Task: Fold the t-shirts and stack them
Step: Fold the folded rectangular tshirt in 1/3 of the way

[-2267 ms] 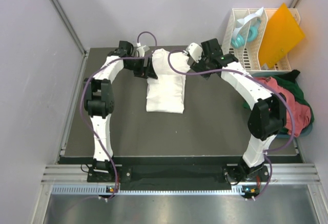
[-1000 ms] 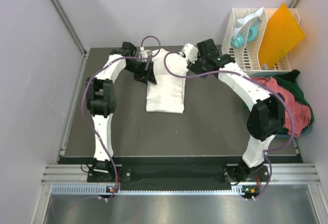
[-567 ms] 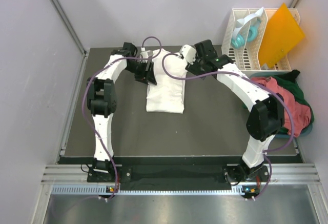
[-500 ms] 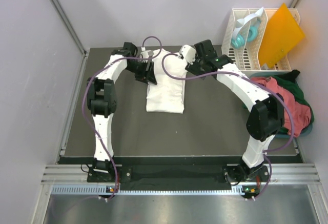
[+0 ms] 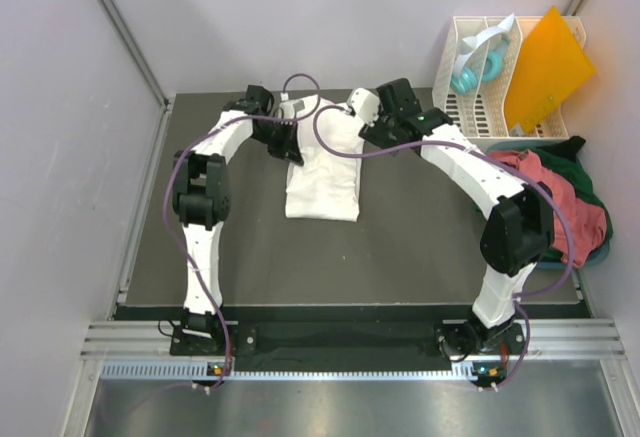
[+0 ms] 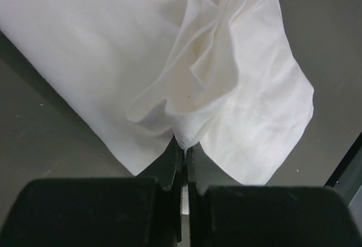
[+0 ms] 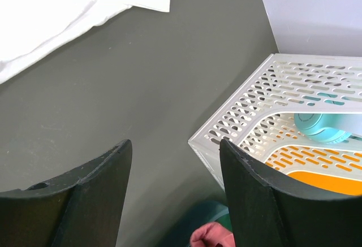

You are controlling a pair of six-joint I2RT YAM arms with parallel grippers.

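A folded white t-shirt (image 5: pixel 322 172) lies lengthwise at the back middle of the dark table (image 5: pixel 420 247). My left gripper (image 5: pixel 291 145) sits at its far left edge. In the left wrist view the left gripper (image 6: pixel 181 144) is shut on a pinched-up fold of the white t-shirt (image 6: pixel 198 77). My right gripper (image 5: pixel 372 122) hovers over bare table just right of the shirt. In the right wrist view it (image 7: pixel 174 151) stands open with table, the white rack's corner and a bit of red cloth showing between the fingers. A salmon-red t-shirt (image 5: pixel 555 192) and a dark green t-shirt (image 5: pixel 592 175) lie bunched at the right edge.
A white slatted rack (image 5: pixel 480 107) stands at the back right, holding an orange sheet (image 5: pixel 545 62) and a teal object (image 5: pixel 470 72). The rack's corner (image 7: pixel 249 128) is close to my right fingers. Grey walls enclose the table on the left, the back and the right.
My left gripper has shut on the white t-shirt's edge and come down slightly. The right arm has edged a little to the left, jaws unchanged.
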